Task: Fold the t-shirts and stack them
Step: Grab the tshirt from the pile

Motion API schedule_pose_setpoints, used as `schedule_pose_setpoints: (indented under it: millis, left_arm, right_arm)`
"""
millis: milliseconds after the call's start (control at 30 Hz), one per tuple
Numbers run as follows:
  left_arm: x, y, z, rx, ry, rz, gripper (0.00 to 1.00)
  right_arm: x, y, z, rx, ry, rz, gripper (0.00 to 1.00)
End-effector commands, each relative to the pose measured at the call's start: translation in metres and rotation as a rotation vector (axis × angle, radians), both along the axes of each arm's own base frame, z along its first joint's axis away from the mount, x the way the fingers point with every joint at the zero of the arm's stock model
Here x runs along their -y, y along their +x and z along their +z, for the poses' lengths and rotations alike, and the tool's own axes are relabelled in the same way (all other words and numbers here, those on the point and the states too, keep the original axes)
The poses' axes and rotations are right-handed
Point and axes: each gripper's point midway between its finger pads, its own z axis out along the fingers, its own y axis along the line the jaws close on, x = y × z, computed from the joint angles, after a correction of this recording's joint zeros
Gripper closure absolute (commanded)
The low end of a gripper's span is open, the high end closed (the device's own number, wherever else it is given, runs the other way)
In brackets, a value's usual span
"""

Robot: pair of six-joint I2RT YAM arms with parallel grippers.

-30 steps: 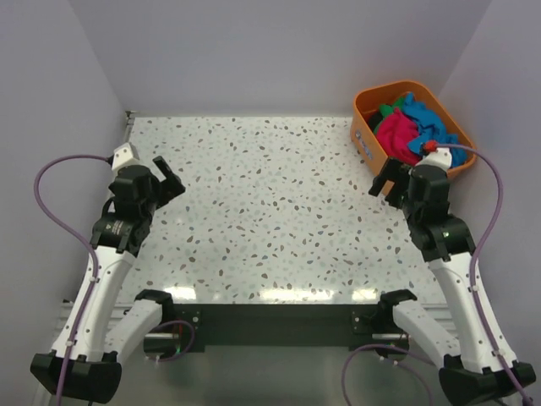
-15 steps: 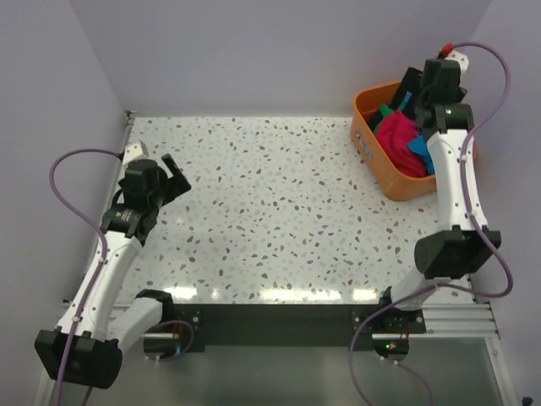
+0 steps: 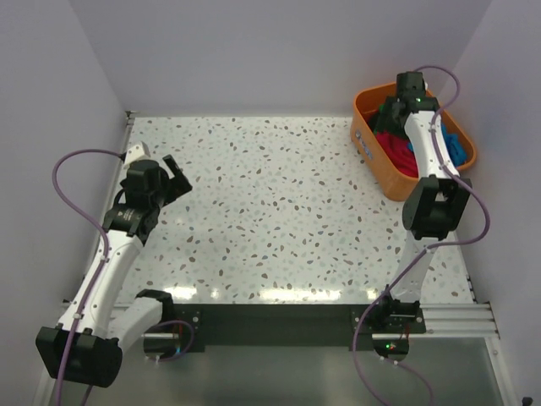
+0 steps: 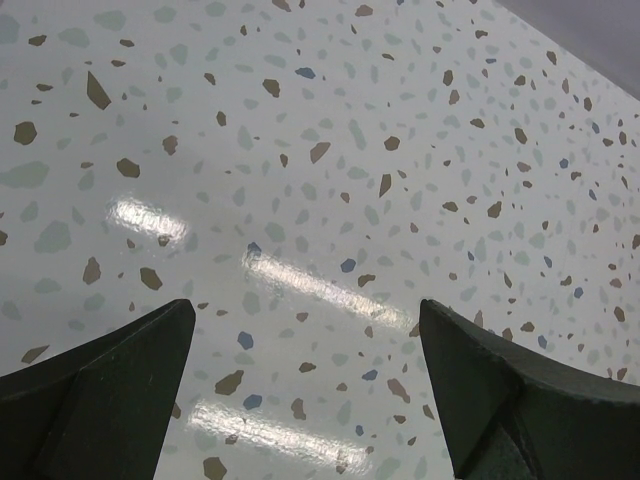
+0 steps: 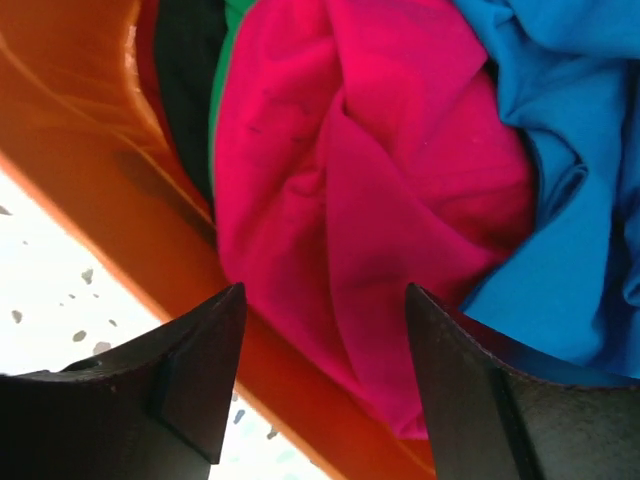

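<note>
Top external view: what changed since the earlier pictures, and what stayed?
The right claw swung from beside the orange basket to over it, open above the crimson shirt, gripping nothing. The shirts stay in the basket; the left claw stays open over the table.

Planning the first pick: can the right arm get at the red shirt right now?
Probably yes. The right gripper hangs open just above the red shirt, which lies uncovered in the orange basket.

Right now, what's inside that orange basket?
The orange basket holds crumpled shirts: a red shirt in the middle, a blue shirt beside it, a sliver of green shirt and a dark patch by the wall. Whatever lies underneath is covered.
</note>
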Motion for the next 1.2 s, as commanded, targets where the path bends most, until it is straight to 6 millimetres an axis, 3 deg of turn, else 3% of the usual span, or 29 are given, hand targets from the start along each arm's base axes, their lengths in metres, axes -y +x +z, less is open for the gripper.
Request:
schedule_pose_setpoints:
  millis: [0,67,267,400,533,567,667,700,833,967,1133,1167]
  left_arm:
    - [0.001,0.006,0.006,0.034,0.008,-0.011,0.0]
    - [0.0,0.006,0.005,0.031,0.01,-0.006,0.0]
    - [-0.006,0.003,0.005,0.022,0.028,0.021,0.0]
    - [-0.012,0.001,0.008,0.021,0.038,0.053,0.0]
    - [-0.011,0.002,0.011,0.026,0.037,0.048,0.0]
    - [-0.011,0.001,0.012,0.03,0.034,0.05,0.0]
    - [-0.01,0.001,0.016,0.037,0.03,0.045,0.0]
    - [-0.009,0.0,0.019,0.046,0.026,0.044,0.0]
    - [-0.008,-0.002,0.027,0.073,0.012,0.036,0.0]
    - [-0.005,-0.004,0.037,0.105,-0.003,0.024,0.0]
    - [-0.002,-0.007,0.054,0.14,-0.015,0.005,0.0]
    - [-0.002,-0.009,0.058,0.155,-0.017,0.005,0.0]
  right_arm:
    - [0.015,0.004,0.01,0.013,-0.05,-0.028,0.33]
    - [0.018,0.005,0.006,0.006,-0.064,-0.04,0.36]
    - [0.025,0.007,-0.007,-0.008,-0.096,-0.07,0.62]
    - [0.033,0.008,0.005,0.017,-0.139,-0.088,1.0]
    - [0.034,0.009,0.053,0.136,-0.153,-0.095,1.0]
    - [0.033,0.006,0.076,0.187,-0.154,-0.087,1.0]
    - [0.022,0.003,0.116,0.299,-0.12,-0.032,1.0]
    - [0.014,-0.003,0.142,0.363,-0.093,0.006,1.0]
    - [-0.011,-0.017,0.214,0.568,-0.023,0.115,1.0]
    - [-0.051,-0.037,0.282,0.761,0.085,0.284,1.0]
    - [-0.106,-0.084,0.378,1.002,0.182,0.508,1.0]
    - [-0.14,-0.101,0.398,1.051,0.244,0.629,1.0]
